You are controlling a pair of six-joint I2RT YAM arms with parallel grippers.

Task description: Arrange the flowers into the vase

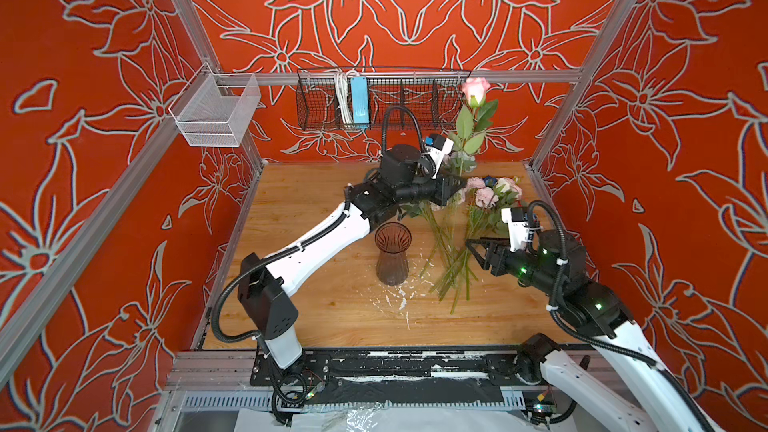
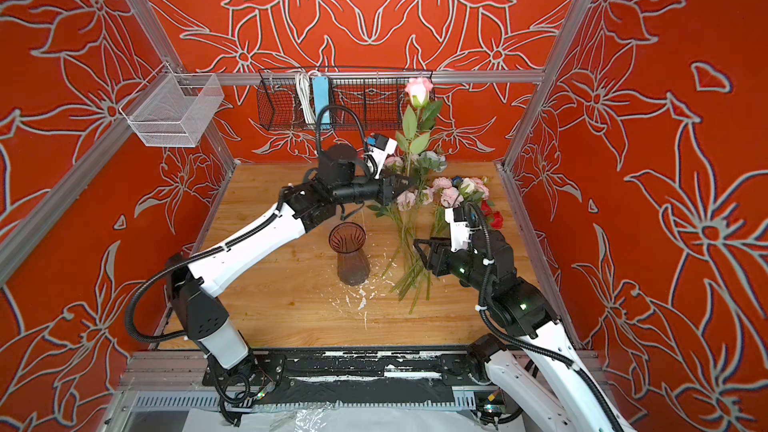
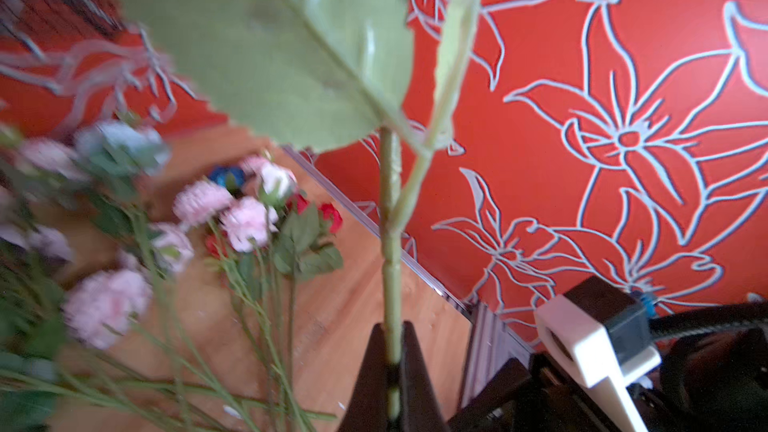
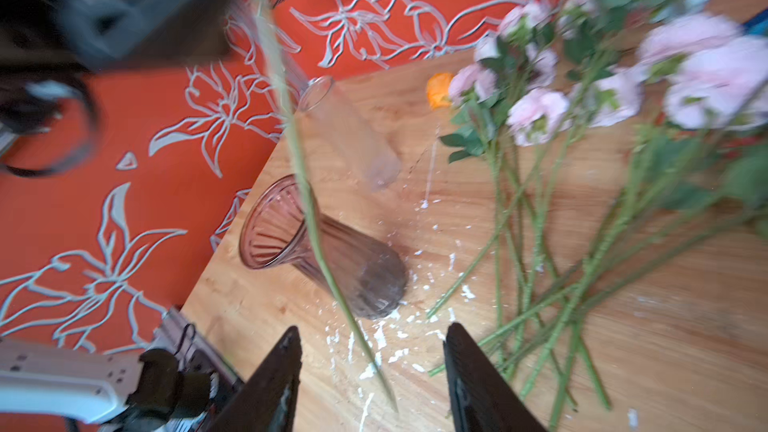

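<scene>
The left gripper (image 3: pixel 392 338) is clamped on the green stem (image 3: pixel 390 243) of a pale pink rose (image 1: pixel 476 90). The rose stands upright above it, the bloom high overhead and a broad serrated leaf (image 3: pixel 270 56) just above the jaws. The stem looks like moulded plastic, ridged at its joints, light and springy yet stiff enough not to droop. Bare stem under the leaves seems the right place to hold, since the fabric petals and leaves would likely crush or slip. Below the left gripper the stem hangs free, crossing in front of the vase (image 4: pixel 365 272). Its tip shows between the parted jaws of the right gripper (image 4: pixel 374 351), which holds nothing. The vase is ribbed smoky-pink glass, flared at the mouth, hard, probably slick and easily tipped. The other flowers (image 4: pixel 536 116) lie in a loose heap on the wooden table (image 1: pixel 316 313) beside the right gripper, stems fanned towards it.
</scene>
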